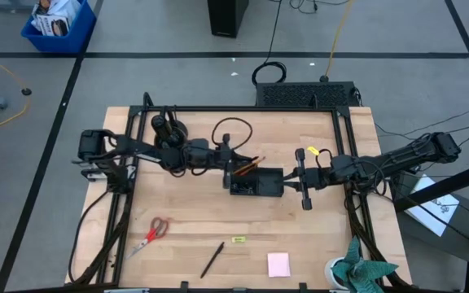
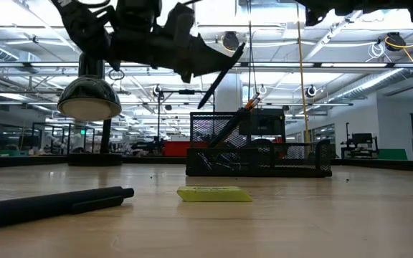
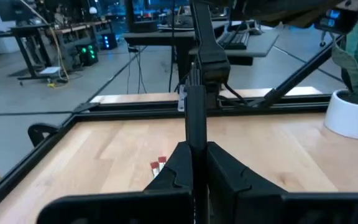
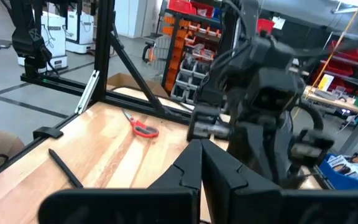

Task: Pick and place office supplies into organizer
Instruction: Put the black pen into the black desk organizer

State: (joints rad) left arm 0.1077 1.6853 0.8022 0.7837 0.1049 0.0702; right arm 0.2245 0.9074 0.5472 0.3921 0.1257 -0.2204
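Observation:
My left gripper (image 1: pixel 231 168) is above the left end of the black mesh organizer (image 1: pixel 256 184) and is shut on a thin black pen (image 2: pixel 221 75). An orange pencil (image 2: pixel 250 106) leans inside the organizer. My right gripper (image 1: pixel 288 184) is shut and empty, at the organizer's right end. On the near part of the table lie the red-handled scissors (image 1: pixel 155 231), another black pen (image 1: pixel 212 259), the yellow-green tag (image 1: pixel 238 239) and the pink notepad (image 1: pixel 278 264). No clips show. My left gripper (image 3: pixel 196 152) has the black pen's shaft (image 3: pixel 196 121) pinched between its two fingers. The fingers come from the table's left, and the pen sticks out forward past the fingertips. The pen is lifted clear, tilted above the organizer's left part, its lower end (image 2: pixel 201 103) near the rim.
A round black dome-shaped object (image 2: pixel 88 97) sits at the table's far side. A white pot with a teal plant (image 1: pixel 357 268) stands at the near right corner. Black frame rails (image 1: pixel 124 212) run along the table's edges.

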